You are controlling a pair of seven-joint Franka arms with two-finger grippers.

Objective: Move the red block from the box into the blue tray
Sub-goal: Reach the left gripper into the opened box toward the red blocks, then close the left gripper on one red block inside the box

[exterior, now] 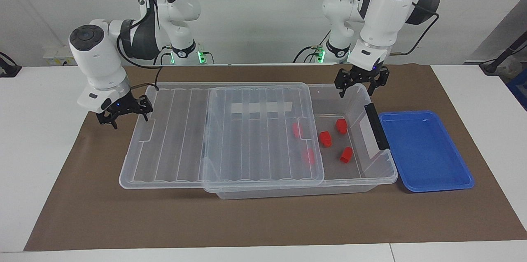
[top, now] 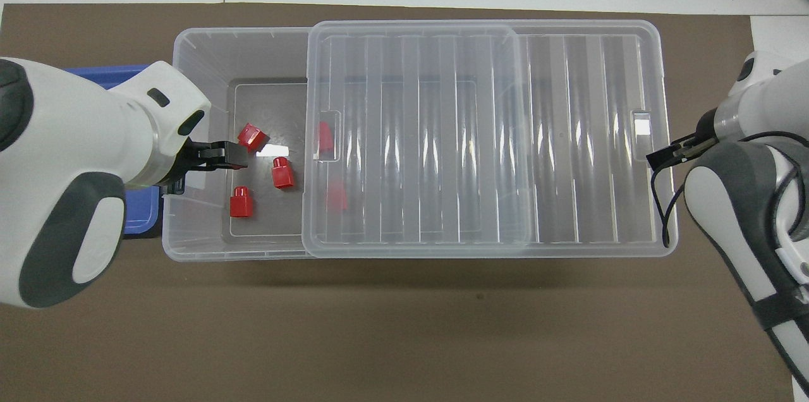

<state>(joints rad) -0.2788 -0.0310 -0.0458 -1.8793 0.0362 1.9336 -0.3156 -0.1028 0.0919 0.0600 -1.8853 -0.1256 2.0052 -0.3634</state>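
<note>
While five red blocks (exterior: 325, 138) lie in the box (exterior: 372, 177), two under its slid lid (exterior: 263, 134), the blue tray (exterior: 426, 150) sits at its three o'clock. Left gripper (exterior: 361, 86) hangs open over the uncovered end; right gripper (exterior: 123, 113), open, waits at nine o'clock.

blocks (exterior: 325, 139) in box (exterior: 372, 171) — tray (exterior: 424, 153) beside it

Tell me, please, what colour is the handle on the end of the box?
Black; the handle on the box shows best in the facing view.
</note>
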